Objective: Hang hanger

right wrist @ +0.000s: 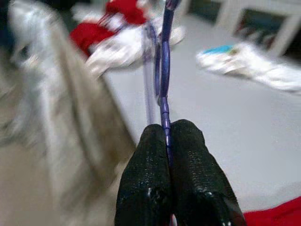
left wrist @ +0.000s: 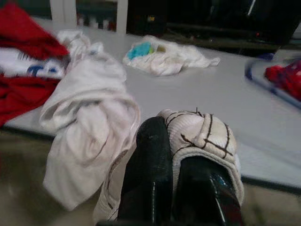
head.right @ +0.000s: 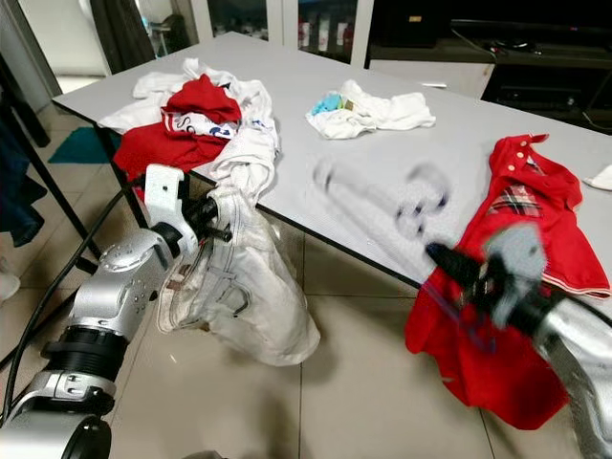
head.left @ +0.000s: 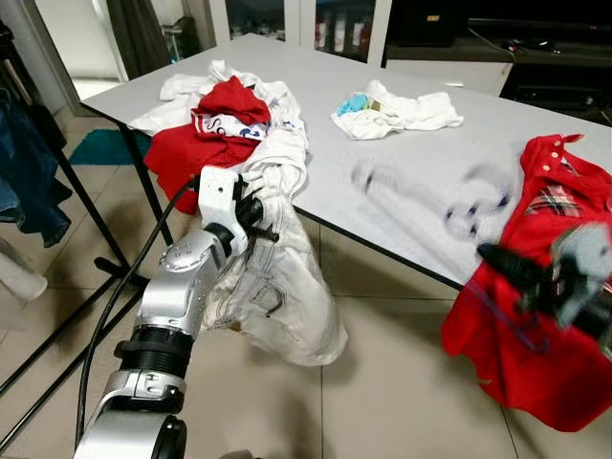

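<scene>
Left claw [left wrist: 176,141]: clenched on the waistband of white trousers [head.left: 277,287], pinched between both black fingers [left wrist: 148,174]. The trousers hung from the claw in front of the table's edge down toward the tiled floor [head.left: 382,382], their upper part held up beside a heap of clothing.

Right claw [right wrist: 168,136]: clenched on a thin blue hanger [right wrist: 163,70], its wire running out from between the two pressed fingers [right wrist: 197,183]. In the head views the hanger [head.right: 382,206] appeared as a blurred streak above the table's front edge, between the trousers and a red polo shirt. The right arm was also blurred.

Red polo shirt [head.right: 521,258]: plaid collar lining, lying at the right end of the table and hanging over its edge toward the floor.

Heap of clothing [head.left: 225,120]: red garment on white ones, at the table's left corner.

White garments with a turquoise item [head.left: 397,110]: lying mid-table, well apart from the heap.

Dark clothes [head.left: 24,172]: hanging on a black rack at far left.
</scene>
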